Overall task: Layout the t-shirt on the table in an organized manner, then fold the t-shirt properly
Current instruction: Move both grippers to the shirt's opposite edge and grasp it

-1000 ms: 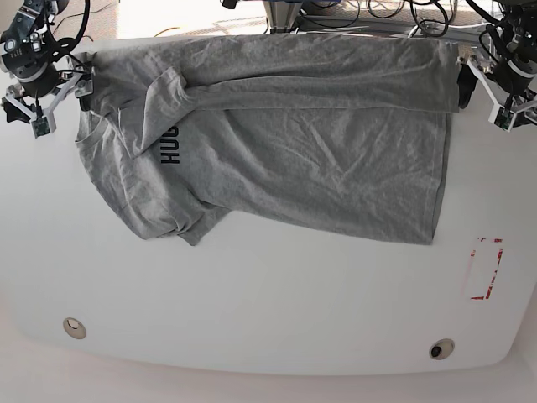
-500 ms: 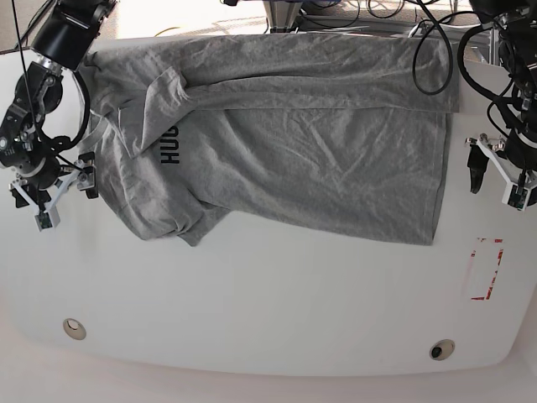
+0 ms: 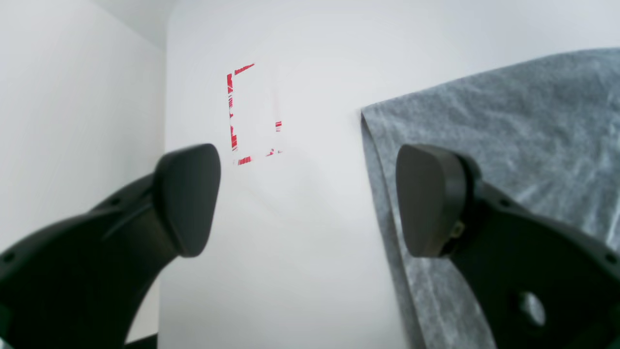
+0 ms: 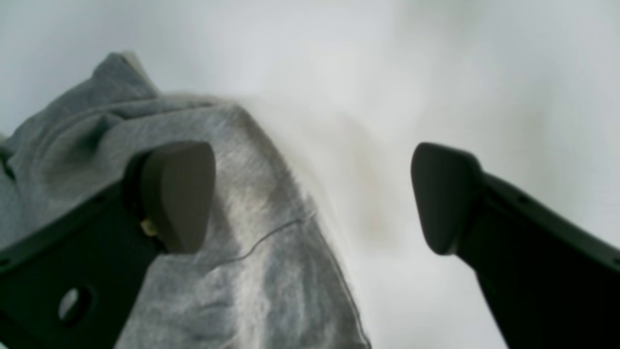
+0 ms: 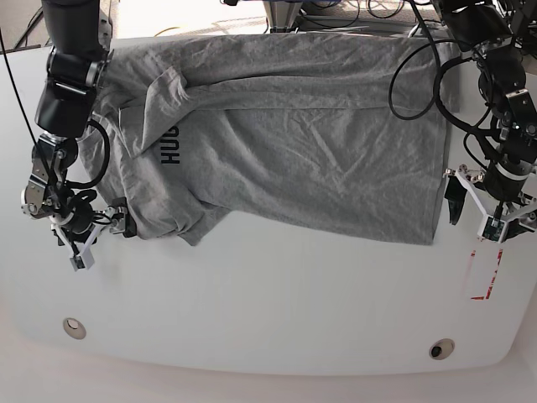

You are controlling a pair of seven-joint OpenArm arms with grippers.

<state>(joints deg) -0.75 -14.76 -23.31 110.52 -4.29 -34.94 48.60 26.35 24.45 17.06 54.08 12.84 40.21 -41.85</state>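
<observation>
Nearest in the base view, two small round grommets [image 5: 74,327] sit in the smooth white table [image 5: 268,311], by a red dashed rectangle [image 5: 485,270]. Beyond, the left gripper [image 5: 478,206] stands spread just beside the hem, empty; the right gripper [image 5: 96,233], opened wider, straddles the sleeve edge. The wrinkly heather-grey t-shirt [image 5: 294,151] lies sideways, its far half folded over
</observation>
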